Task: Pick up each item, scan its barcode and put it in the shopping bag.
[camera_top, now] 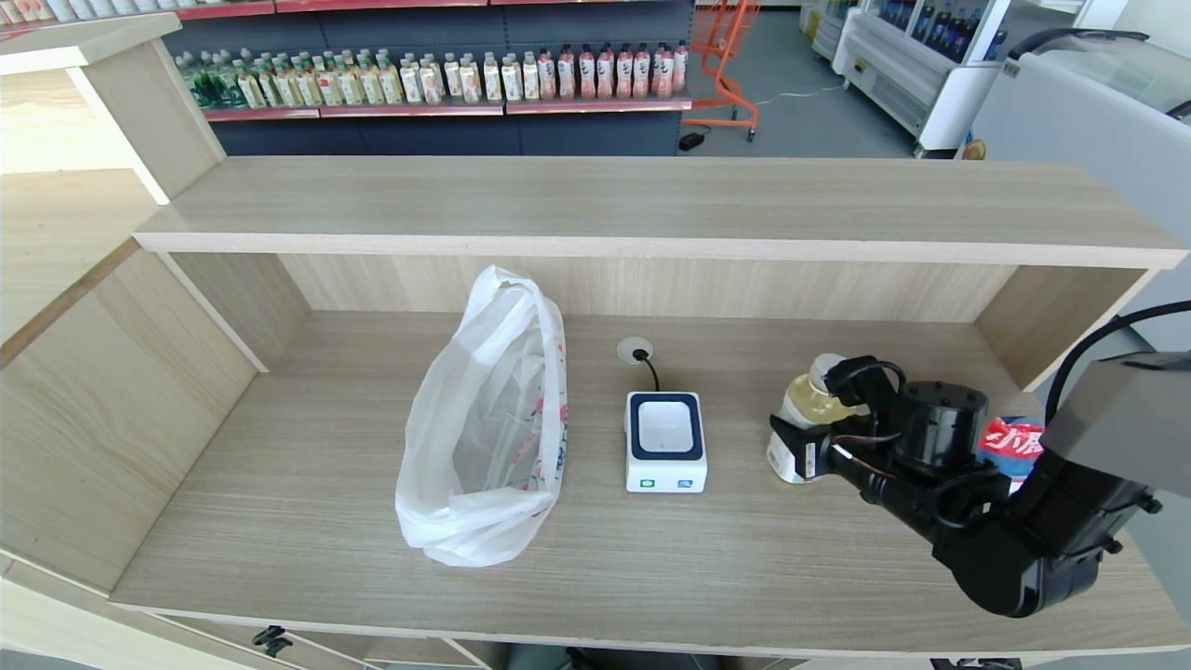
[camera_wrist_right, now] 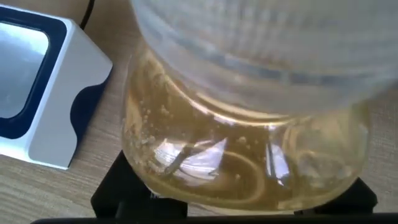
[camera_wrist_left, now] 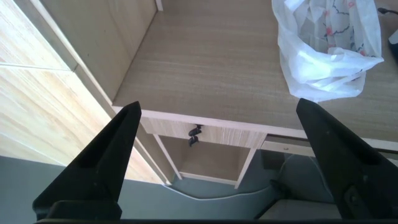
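A clear bottle point(camera_top: 808, 408) of yellowish liquid with a white cap stands upright on the wooden counter point(camera_top: 651, 558), right of the white and blue barcode scanner point(camera_top: 664, 439). My right gripper point(camera_top: 819, 439) is shut on the bottle's lower body, one black finger on each side. The right wrist view has the bottle point(camera_wrist_right: 249, 155) close up between the fingers point(camera_wrist_right: 118, 190), with the scanner point(camera_wrist_right: 37, 106) beside it. The white plastic shopping bag point(camera_top: 484, 428) stands open left of the scanner. My left gripper point(camera_wrist_left: 224, 162) hangs open and holds nothing, off the counter's front edge, near the bag point(camera_wrist_left: 329, 50).
A red and blue packet point(camera_top: 1012, 445) lies behind my right arm near the counter's right end. The scanner's cable runs to a hole point(camera_top: 635, 351) at the back. A raised shelf and side walls point(camera_top: 223, 307) box in the counter. Bare wood lies left of the bag.
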Robot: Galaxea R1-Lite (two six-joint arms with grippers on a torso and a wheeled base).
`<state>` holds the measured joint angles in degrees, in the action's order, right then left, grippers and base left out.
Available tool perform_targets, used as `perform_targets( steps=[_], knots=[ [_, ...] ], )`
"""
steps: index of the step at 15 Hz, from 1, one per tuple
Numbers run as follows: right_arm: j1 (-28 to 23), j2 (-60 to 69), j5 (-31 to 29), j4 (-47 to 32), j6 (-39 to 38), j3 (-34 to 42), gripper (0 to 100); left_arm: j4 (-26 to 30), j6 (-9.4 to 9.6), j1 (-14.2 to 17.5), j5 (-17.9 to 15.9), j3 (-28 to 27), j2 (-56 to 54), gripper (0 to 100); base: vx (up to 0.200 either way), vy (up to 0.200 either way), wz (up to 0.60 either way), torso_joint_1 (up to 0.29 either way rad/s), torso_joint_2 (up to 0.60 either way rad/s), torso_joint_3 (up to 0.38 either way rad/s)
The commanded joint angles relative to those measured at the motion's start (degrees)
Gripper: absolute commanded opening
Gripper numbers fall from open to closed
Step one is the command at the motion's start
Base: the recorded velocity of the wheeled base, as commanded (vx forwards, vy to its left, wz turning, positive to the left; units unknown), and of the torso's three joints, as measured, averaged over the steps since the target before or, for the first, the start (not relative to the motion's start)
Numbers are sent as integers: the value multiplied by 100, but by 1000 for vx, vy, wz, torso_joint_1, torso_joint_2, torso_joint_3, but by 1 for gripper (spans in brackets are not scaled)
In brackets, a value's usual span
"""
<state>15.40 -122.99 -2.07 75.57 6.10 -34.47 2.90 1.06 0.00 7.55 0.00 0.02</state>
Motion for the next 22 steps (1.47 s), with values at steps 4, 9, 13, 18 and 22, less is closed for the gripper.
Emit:
perform_targets(
  steps=[4, 9, 13, 18, 22],
  knots=[
    [-28, 214, 23, -60, -73, 503, 0, 0, -1, 0, 1, 0, -2, 100, 0, 0, 0, 0, 0, 0],
    [-28, 592, 23, -104, -284, 345, 0, 0, -1, 0, 1, 0, -2, 100, 0, 0, 0, 0, 0, 0],
    [-19, 3695, 928, -3488, -1260, -94, 0, 0, -1, 0, 1, 0, -2, 100, 0, 0, 0, 0, 0, 0],
    [-28, 5444, 3714, -5439, -1559, -253, 0, 0, -1, 0, 1, 0, -2, 100, 0, 0, 0, 0, 0, 0],
    [86, 5154, 5366, -5448, -1585, -428, 0, 0, -1, 0, 1, 0, -2, 100, 0, 0, 0, 0, 0, 0]
  ],
)
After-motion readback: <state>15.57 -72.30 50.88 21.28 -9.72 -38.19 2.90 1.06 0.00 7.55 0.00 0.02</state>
